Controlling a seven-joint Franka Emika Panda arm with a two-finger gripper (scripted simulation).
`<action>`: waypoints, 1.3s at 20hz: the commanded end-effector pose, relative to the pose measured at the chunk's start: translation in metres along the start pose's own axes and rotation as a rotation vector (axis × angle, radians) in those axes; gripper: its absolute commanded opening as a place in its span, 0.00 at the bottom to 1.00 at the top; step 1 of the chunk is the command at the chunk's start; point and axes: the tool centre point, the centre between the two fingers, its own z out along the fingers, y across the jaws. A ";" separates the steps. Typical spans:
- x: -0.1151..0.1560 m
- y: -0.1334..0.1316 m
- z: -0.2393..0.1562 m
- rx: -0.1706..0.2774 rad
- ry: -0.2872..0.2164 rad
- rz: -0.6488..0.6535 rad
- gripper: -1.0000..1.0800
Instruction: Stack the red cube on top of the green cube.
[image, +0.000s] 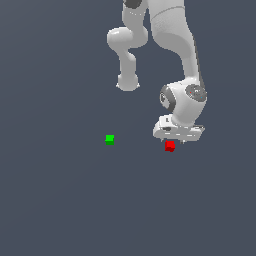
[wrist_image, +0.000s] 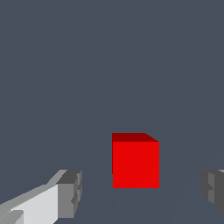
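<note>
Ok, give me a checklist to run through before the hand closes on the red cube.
1. Hand open: ok, fingers spread wide.
2. Red cube between the fingers: ok, gaps on both sides.
3. Fingers touching the cube: not yet.
4. Hand low enough to grip: cannot tell; in the exterior view it sits just above the cube.
5. Green cube free on top: ok.
6. Path to the green cube, toward the exterior view's left: ok, nothing between.
</note>
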 end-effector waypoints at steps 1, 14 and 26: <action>0.000 0.000 0.003 0.000 0.000 0.000 0.96; 0.000 0.001 0.049 0.000 0.000 0.001 0.96; 0.001 0.001 0.050 0.000 0.000 0.001 0.00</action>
